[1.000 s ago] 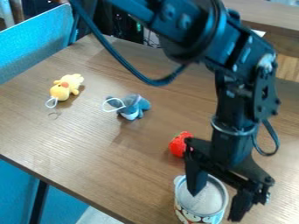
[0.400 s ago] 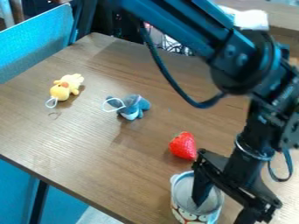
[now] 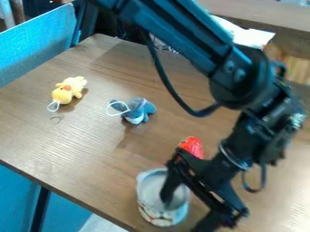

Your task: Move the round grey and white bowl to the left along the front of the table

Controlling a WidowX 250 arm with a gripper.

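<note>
The black gripper (image 3: 183, 213) is at the lower right of the table, pointing down and open across the cup's right wall. One finger is inside the cup (image 3: 158, 210) and the other is outside, to its right. The cup stands upright near the front edge, white with coloured print and a grey interior. Just behind the gripper is a red strawberry (image 3: 192, 146), its lower part hidden. A blue-grey plush toy (image 3: 138, 111) with a white loop lies mid-table. Farther left lies a yellow plush toy (image 3: 68, 90), also with a loop.
The brown wooden table (image 3: 79, 149) has its front edge running diagonally below the cup. A blue partition (image 3: 36, 45) borders its left side. Cables and a white sheet (image 3: 251, 36) are behind the arm, and a dark cable hangs from the arm over the table.
The gripper first moved right, then back left. The cup has shifted left with it since the middle frame. The strawberry, partly hidden at first, became uncovered and is now partly covered again. Both plush toys stayed put.
</note>
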